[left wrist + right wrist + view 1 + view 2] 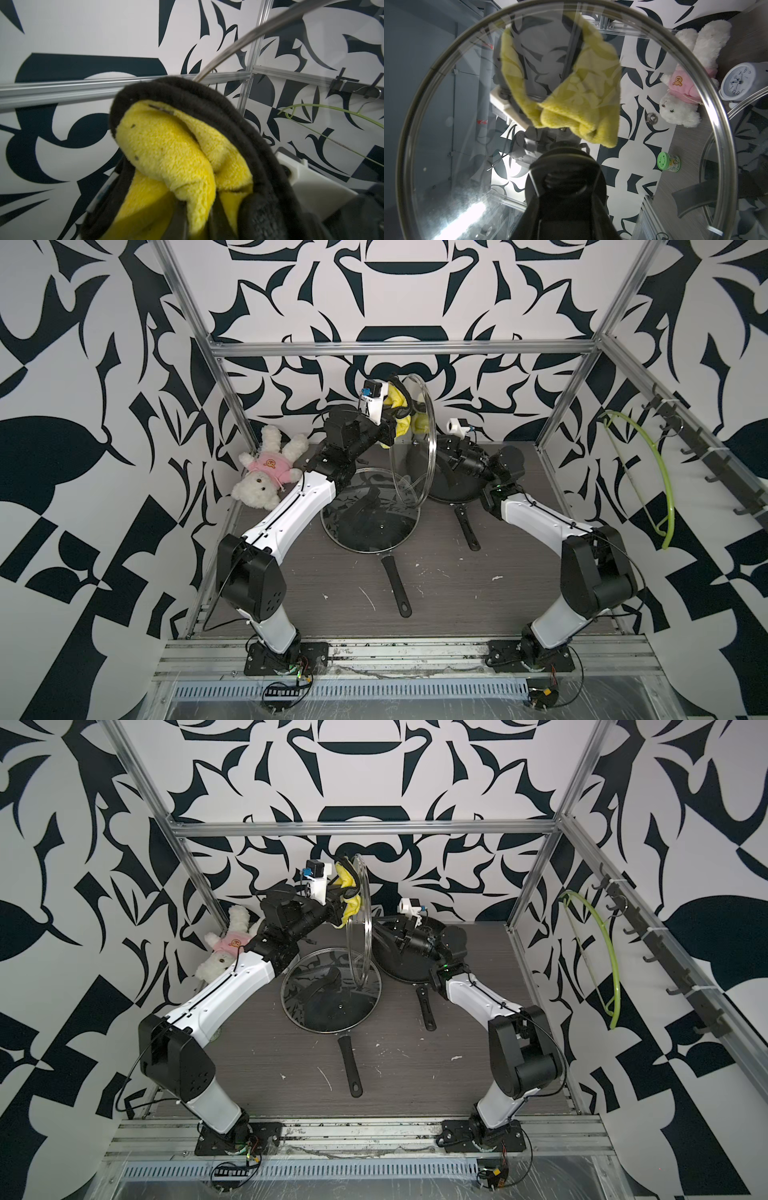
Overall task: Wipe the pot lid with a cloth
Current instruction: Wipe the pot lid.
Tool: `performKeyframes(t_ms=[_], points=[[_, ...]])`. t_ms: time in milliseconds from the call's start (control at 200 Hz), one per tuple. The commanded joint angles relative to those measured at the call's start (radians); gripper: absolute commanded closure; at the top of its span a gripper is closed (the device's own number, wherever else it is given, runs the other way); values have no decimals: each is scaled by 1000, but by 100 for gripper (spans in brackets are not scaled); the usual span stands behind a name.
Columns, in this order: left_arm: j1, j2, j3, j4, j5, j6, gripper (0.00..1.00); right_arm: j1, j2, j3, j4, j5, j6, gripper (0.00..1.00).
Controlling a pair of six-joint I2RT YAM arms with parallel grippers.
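My right gripper (436,452) (564,209) is shut on the black knob (564,176) of a glass pot lid (409,466) (368,919) (446,128). It holds the lid upright on edge above the table's back middle. My left gripper (394,416) (341,905) (199,218) is shut on the yellow cloth (401,426) (350,903) (176,149). The bunched cloth lies against the upper part of the lid's far face. In the right wrist view the cloth (581,99) shows through the glass. The lid's metal rim (239,44) curves past the cloth's dark trim. Cloth hides my left fingertips.
A second glass lid (370,516) covers a black pan with its handle (397,589) pointing forward. Another black pan (453,491) sits under my right arm. A teddy bear (266,472) lies at the back left. A green hanger (660,472) hangs on the right rail. A white clock (741,81) and green-lidded jar (669,162) stand beyond.
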Motion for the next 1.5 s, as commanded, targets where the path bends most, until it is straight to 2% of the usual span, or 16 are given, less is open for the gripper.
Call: performKeyframes(t_ms=[0, 155, 320, 785, 920, 1110, 1280, 1495], points=[[-7, -23, -76, 4, 34, -42, 100, 16, -111, 63, 182, 5, -18, 100], [-7, -83, -191, -18, 27, -48, 100, 17, -109, 84, 170, 7, -26, 100], [-25, -176, -332, 29, 48, -109, 100, 16, -97, 97, 158, 20, -32, 100], [-257, -402, -508, -26, -38, -144, 100, 16, -60, 90, 150, 60, -39, 100], [-276, -473, -481, -24, -22, -125, 100, 16, -48, 81, 151, 61, -40, 100], [-276, -466, -364, -36, 3, -51, 100, 17, -46, 68, 162, 48, -45, 100], [-258, -382, -216, -80, -45, 42, 100, 20, -50, 59, 172, 45, -46, 100], [-164, -233, -66, -98, -62, 84, 100, 29, -60, 63, 183, 34, -42, 100]])
